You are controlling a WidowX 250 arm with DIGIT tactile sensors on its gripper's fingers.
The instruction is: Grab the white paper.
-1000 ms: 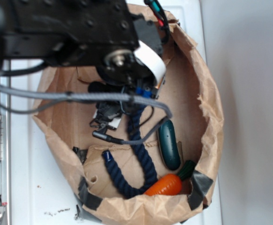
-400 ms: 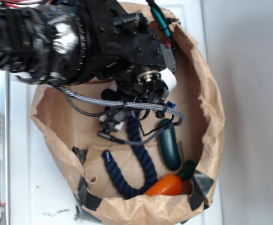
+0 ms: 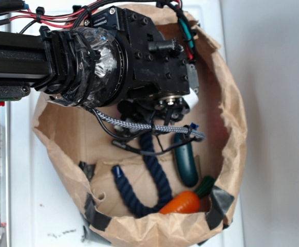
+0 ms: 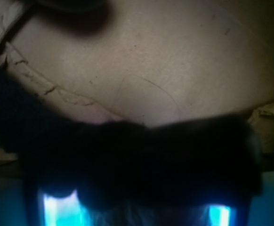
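Gripper (image 3: 172,109) hangs low inside the brown paper bag (image 3: 231,118), jaws hidden so I cannot tell their state; white paper is unseen, so next move probably needs locating it.

The white paper cannot be seen; the big black robot arm (image 3: 113,62) over the brown bag (image 3: 226,103) hides it.

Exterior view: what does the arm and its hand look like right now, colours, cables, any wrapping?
The arm is black, boxy and studded with screws, with a round section wrapped in glossy clear film. Red and green wires run along the top, and a grey braided cable crosses beneath. The hand is hidden under the arm's body, so its fingers cannot be described.
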